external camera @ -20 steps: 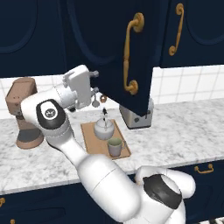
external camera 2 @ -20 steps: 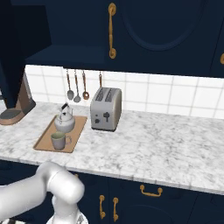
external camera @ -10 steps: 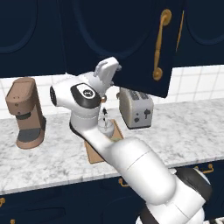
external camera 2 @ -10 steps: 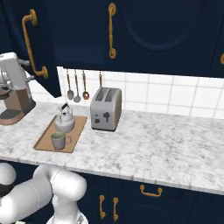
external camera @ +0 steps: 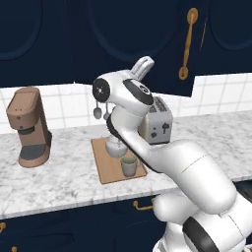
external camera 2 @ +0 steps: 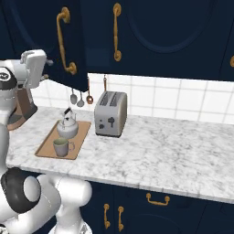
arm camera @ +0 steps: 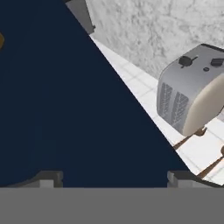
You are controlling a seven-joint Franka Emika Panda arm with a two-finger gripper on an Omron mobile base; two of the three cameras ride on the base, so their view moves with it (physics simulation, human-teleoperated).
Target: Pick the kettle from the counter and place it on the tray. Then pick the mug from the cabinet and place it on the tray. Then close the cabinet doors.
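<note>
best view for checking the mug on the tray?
Right base view: the mug stands unobstructed at the tray's near end, handle visible, the kettle behind it. In the left base view the mug sits right beside the arm, which hides part of the kettle.

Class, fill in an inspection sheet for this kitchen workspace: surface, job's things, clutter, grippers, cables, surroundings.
Surface: marbled counter, bare right of the toaster.
Job's things: kettle and mug both sit on the tray; one cabinet door stands open above them.
Clutter: toaster beside the tray; coffee machine at the far left; utensils hanging on the wall.
Grippers: gripper open, holding nothing, facing the navy door panel.
Cables: nothing seen.
Surroundings: white tiled wall; navy drawers below.
</note>
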